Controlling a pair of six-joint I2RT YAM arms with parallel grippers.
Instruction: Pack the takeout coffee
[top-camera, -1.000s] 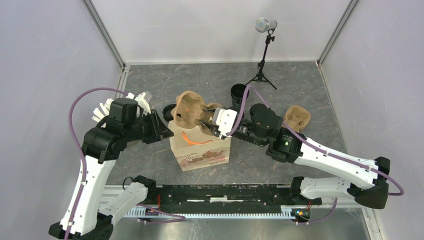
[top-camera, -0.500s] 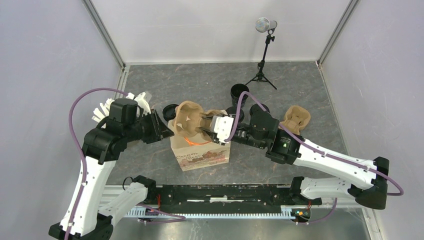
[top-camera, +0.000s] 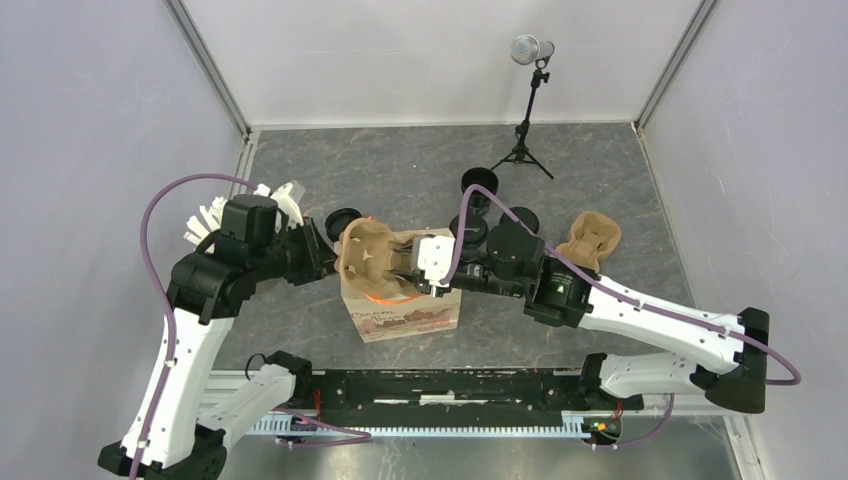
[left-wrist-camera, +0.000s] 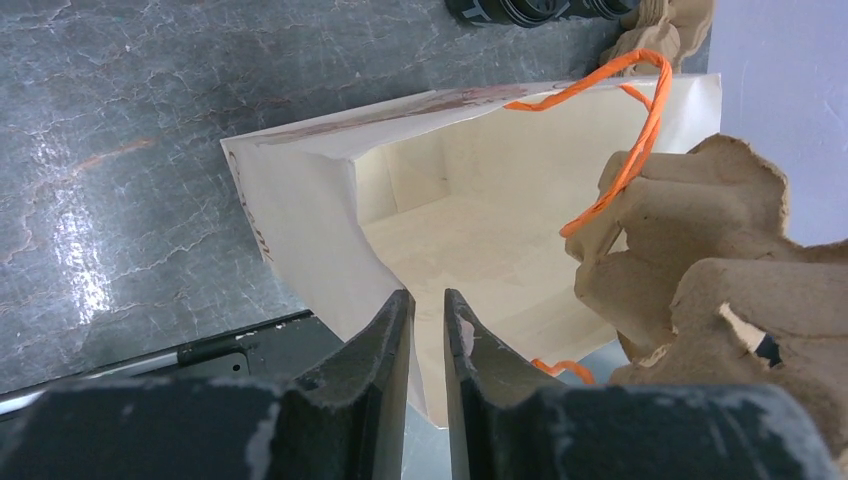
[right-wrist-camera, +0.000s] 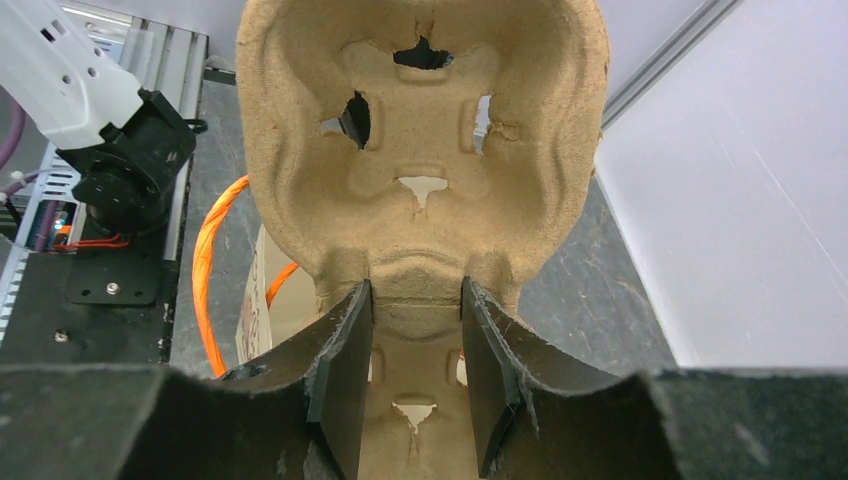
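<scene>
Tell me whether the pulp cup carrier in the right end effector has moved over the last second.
Yes. The cup carrier, held by the right end effector, shifted left and nearer, away from the tripod, over the paper bag.

The left arm rises and bends inward. The left gripper has its jaws nearly closed above the paper bag's rim. The right arm reaches leftward, and the right gripper clamps a cardboard carrier between its jaws.
</scene>
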